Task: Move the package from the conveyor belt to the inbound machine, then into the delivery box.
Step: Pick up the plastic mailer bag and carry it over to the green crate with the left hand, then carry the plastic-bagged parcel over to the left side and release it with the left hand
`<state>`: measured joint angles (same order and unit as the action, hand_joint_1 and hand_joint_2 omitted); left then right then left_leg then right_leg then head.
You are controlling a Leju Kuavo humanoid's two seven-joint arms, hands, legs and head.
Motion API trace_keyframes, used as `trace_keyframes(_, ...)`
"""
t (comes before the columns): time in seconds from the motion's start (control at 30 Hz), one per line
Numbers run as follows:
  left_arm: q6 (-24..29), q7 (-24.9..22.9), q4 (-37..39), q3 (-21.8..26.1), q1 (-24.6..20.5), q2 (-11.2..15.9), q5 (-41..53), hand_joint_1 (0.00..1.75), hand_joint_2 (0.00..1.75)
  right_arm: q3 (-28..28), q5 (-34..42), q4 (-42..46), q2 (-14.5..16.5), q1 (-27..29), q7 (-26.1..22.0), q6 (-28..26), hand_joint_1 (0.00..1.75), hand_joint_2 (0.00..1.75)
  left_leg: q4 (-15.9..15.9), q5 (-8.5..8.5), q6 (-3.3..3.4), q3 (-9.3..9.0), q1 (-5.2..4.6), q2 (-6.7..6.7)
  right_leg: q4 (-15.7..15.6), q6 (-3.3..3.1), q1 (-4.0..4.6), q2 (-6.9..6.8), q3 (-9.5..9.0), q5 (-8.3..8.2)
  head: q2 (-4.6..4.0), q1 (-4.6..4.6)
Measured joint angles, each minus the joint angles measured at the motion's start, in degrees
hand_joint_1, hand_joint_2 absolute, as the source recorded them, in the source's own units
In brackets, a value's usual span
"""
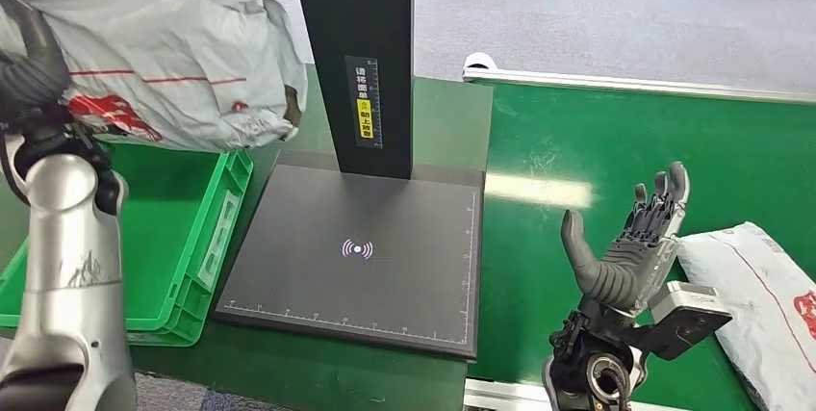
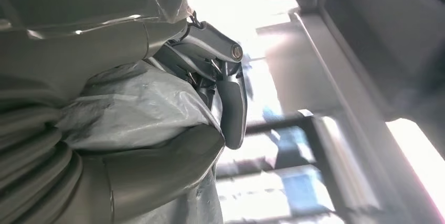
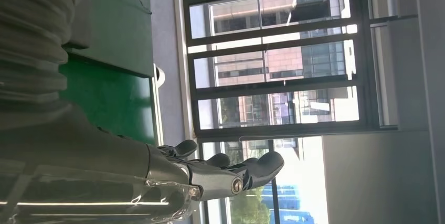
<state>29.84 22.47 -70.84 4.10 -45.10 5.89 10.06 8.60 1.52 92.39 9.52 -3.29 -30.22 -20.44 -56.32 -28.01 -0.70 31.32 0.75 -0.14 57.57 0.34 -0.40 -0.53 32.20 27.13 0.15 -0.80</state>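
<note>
Near field, left: left hand (image 1: 34,55) closed around one end of the package (image 1: 173,64), held aloft above the green crate (image 1: 216,228), not touching it. In the left wrist view, fingers (image 2: 233,103) wrapped over crumpled film.

Handling, judged: soft grey poly mailer, wrinkled and sagging; likely light, not fragile. Film glossy, so probably slippery; a full wrap around a bunched end or the thicker middle advisable, not a pinch at a flat edge. Expect droop and swing from the unsupported end.

Near field, right: right hand (image 1: 635,247) empty, fingers spread and raised, palm turned inward, above the belt (image 1: 597,141). Second mailer (image 1: 760,295) lying flat on the belt just beside that hand, apart from it.

Middle: scanner plate (image 1: 356,257), flat, dark, matte, with a ruled edge and a lit symbol at centre. Black post (image 1: 366,55) rising from its far edge, labelled.

Surface: belt green, smooth, with glare patches; pale rail along its far side.

Far: grey floor beyond the belt; tall windows (image 3: 273,66) visible in the right wrist view.
</note>
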Motion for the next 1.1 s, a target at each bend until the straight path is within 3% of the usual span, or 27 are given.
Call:
trace_keyframes(0.1,2.1,2.0,13.1,2.7,-5.3,3.6,1.1,1.75,1.75,0.2,0.5,-0.1,-0.2,0.0,0.1,-0.6,0.0,1.75,0.0,-0.01,-0.01,-0.03,0.0,0.31,0.0,-0.01,0.0,0.28,0.05,-0.02,-0.01,-0.02)
trace_keyframes(0.23,3.1,2.9,24.9,5.0,-7.5,6.6,1.5,1.75,1.75,0.2,0.7,0.0,-0.4,0.3,0.2,-1.5,0.0,1.75,0.0,-0.03,-0.03,0.0,0.0,0.43,0.0,-0.02,0.0,0.37,0.11,-0.02,0.0,0.01)
trace_keyframes(0.53,5.2,0.1,36.6,6.4,-8.0,10.6,3.5,1.75,1.75,0.0,0.7,0.0,-0.8,1.4,0.2,-2.4,0.0,1.75,0.0,-0.04,-0.03,0.07,-0.01,0.43,0.0,-0.02,-0.01,0.37,0.19,-0.02,-0.01,0.01)
trace_keyframes(0.57,5.7,-0.4,37.4,6.5,-8.0,11.0,3.6,1.59,1.75,-0.1,0.7,0.0,-0.8,1.5,0.2,-2.5,0.0,1.75,0.0,-0.04,-0.03,0.07,-0.01,0.44,0.0,-0.03,0.0,0.38,0.19,-0.03,-0.01,0.01)
trace_keyframes(0.67,5.8,-0.4,39.0,7.4,-8.0,12.2,3.0,0.28,1.75,-0.2,0.6,0.0,-1.0,1.6,0.3,-2.7,0.0,1.75,0.0,-0.04,-0.04,0.07,0.0,0.47,0.0,-0.06,0.01,0.41,0.22,-0.05,-0.01,0.0)
trace_keyframes(0.7,5.2,0.3,39.2,7.8,-7.9,12.5,2.3,0.0,1.75,-0.3,0.5,0.0,-1.0,1.6,0.3,-2.8,0.0,1.75,0.0,-0.04,-0.04,0.07,0.0,0.47,0.0,-0.06,0.01,0.41,0.23,-0.05,-0.02,0.01)
trace_keyframes(0.93,1.3,3.4,37.9,10.3,-6.1,13.1,-0.9,0.0,1.75,-0.5,0.3,0.0,-1.1,1.6,0.5,-2.7,0.0,1.75,0.0,-0.04,-0.04,0.1,0.0,0.43,0.0,-0.06,0.0,0.38,0.22,-0.04,-0.02,0.01)
trace_keyframes(1.1,1.4,4.4,33.8,11.3,-3.9,12.8,-2.6,0.0,1.75,-0.5,0.0,-0.2,-1.1,1.2,0.9,-2.5,0.0,1.75,0.0,-0.04,-0.04,0.1,-0.01,0.43,0.0,-0.06,0.0,0.39,0.23,-0.04,-0.01,0.02)
